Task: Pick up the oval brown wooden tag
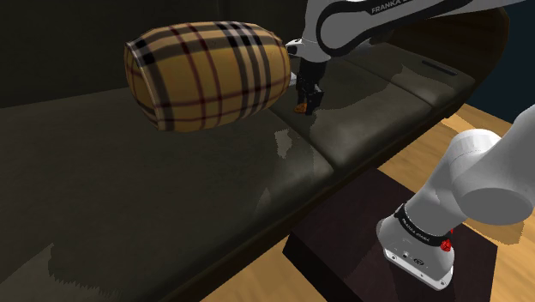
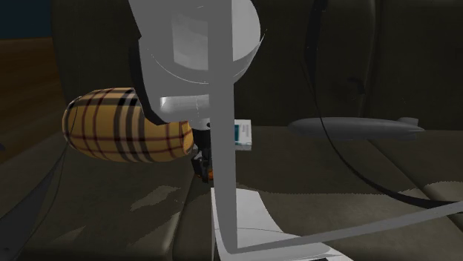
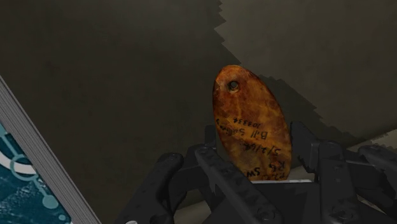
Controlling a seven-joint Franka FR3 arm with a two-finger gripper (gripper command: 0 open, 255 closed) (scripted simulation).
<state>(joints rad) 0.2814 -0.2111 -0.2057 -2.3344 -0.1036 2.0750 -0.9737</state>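
An oval orange-brown tag (image 3: 251, 124) with a small hole near one end and dark handwriting stands between my gripper's (image 3: 254, 153) black fingers, which are shut on its lower half. In the shoulder view my gripper (image 1: 306, 96) hangs just over the dark sofa seat (image 1: 257, 172), right beside the plaid bolster, with the tag (image 1: 299, 109) showing as an orange spot at its tips. From the second exterior view the arm hides most of the gripper (image 2: 201, 164); a sliver of the tag (image 2: 210, 175) shows below it. I cannot tell whether the tag touches the seat.
A large tan plaid bolster cushion (image 1: 206, 73) lies on the seat close to the gripper. A blue-and-white box (image 2: 243, 133) stands just behind the gripper, its edge (image 3: 25, 178) near the fingers. A grey airship-shaped object (image 2: 356, 127) rests along the sofa back. The dark stand (image 1: 343, 236) sits on a wood floor.
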